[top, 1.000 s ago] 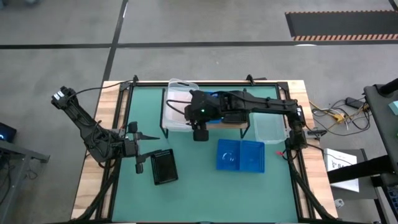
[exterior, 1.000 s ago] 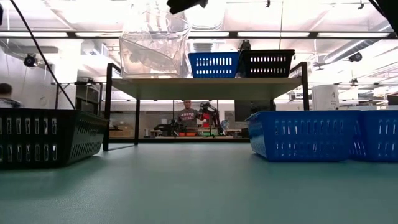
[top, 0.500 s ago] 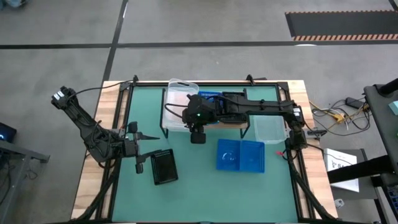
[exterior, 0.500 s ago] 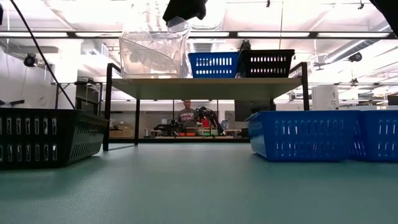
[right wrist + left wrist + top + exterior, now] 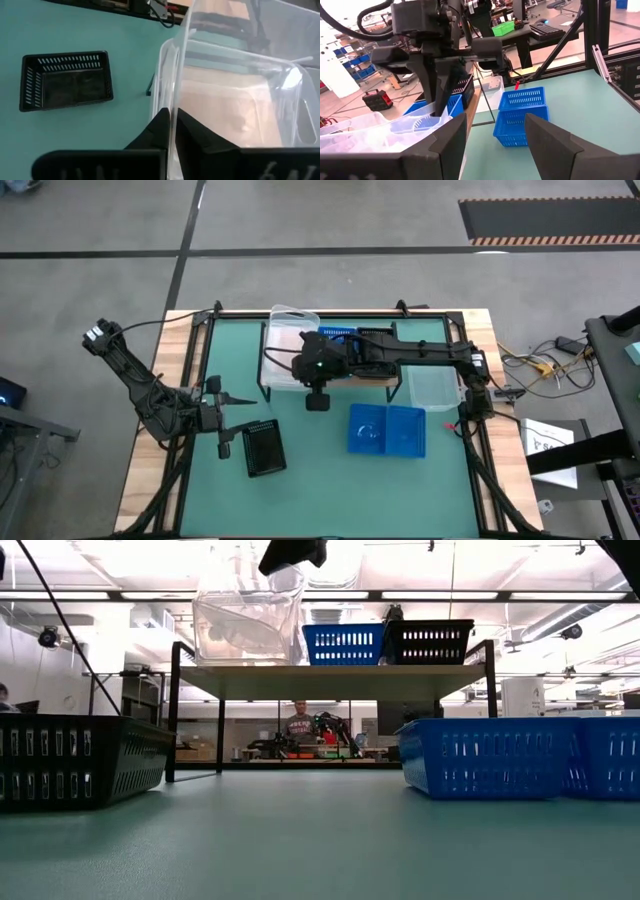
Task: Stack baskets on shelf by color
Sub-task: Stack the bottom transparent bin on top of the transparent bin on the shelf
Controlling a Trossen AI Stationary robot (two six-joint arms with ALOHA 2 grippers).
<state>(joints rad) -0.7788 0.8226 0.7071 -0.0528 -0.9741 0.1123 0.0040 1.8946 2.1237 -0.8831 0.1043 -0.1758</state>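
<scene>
The shelf (image 5: pixel 330 681) stands at the table's far side. On its left end sit nested clear baskets (image 5: pixel 247 618), with a blue basket (image 5: pixel 343 643) and a black one (image 5: pixel 428 641) to their right. My right gripper (image 5: pixel 171 125) reaches over the shelf from the right and is shut on the top clear basket (image 5: pixel 290 340). On the table lie a black basket (image 5: pixel 265 448), two blue baskets (image 5: pixel 387 430) and a clear one (image 5: pixel 432 385). My left gripper (image 5: pixel 495 145) waits open at the table's left, pointing level at the shelf. My right gripper pinches the top clear basket's near wall at its rim (image 5: pixel 176 100), one finger inside the basket and one outside. The fingers slant down from above and from the table's right, lying along the wall. The basket sits nested in the clear one beneath, on the shelf.
The shelf's thin black legs (image 5: pixel 173 710) stand on the green mat (image 5: pixel 330 480), with free mat between the black basket and the blue pair. A person shows in the room far behind the shelf (image 5: pixel 297 725).
My right gripper has come down a little and shifted slightly toward the table's left, onto the top clear basket's rim. The baskets have stayed where they were.
</scene>
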